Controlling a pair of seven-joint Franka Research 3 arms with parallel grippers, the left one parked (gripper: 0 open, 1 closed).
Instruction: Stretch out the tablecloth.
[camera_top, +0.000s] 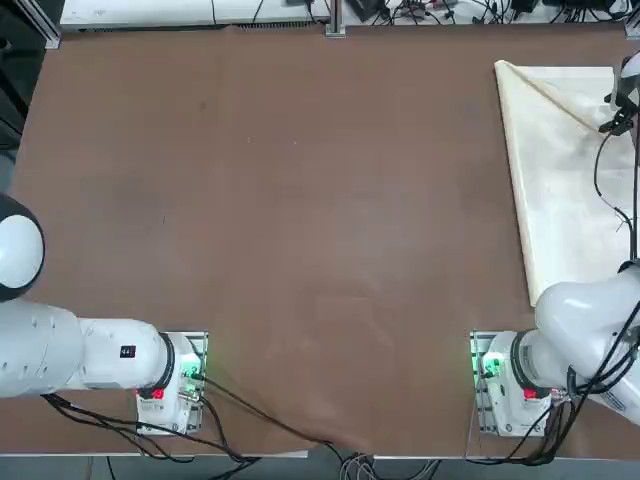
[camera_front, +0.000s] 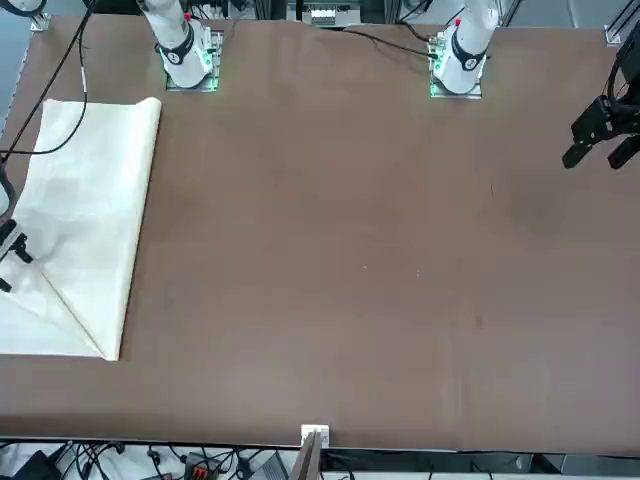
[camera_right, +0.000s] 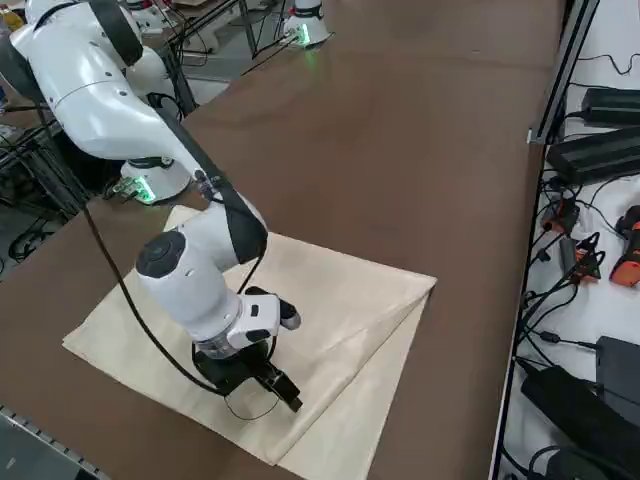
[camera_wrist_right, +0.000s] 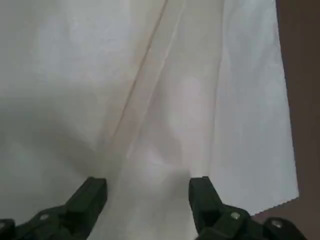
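Beneath the wide-open, empty right claw (camera_wrist_right: 147, 187), the cream tablecloth (camera_right: 300, 355) lies folded, lightly wrinkled.

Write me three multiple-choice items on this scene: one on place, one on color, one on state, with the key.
1. Where is the right gripper?
A) Over the bare tabletop between the arm bases
B) Above the cloth
C) Beyond the table's far edge

2. What color is the tabletop?
A) Brown
B) White
C) Green

3. What state is the cloth in?
A) Rolled into a tube
B) Hanging from the gripper
C) Lying on the table, partly folded over

Key:
1: B, the wrist view shows cloth beyond the fingers.
2: A, the broad surface around the cloth is brown.
3: C, a diagonal folded edge crosses the cloth, which lies on the tabletop.
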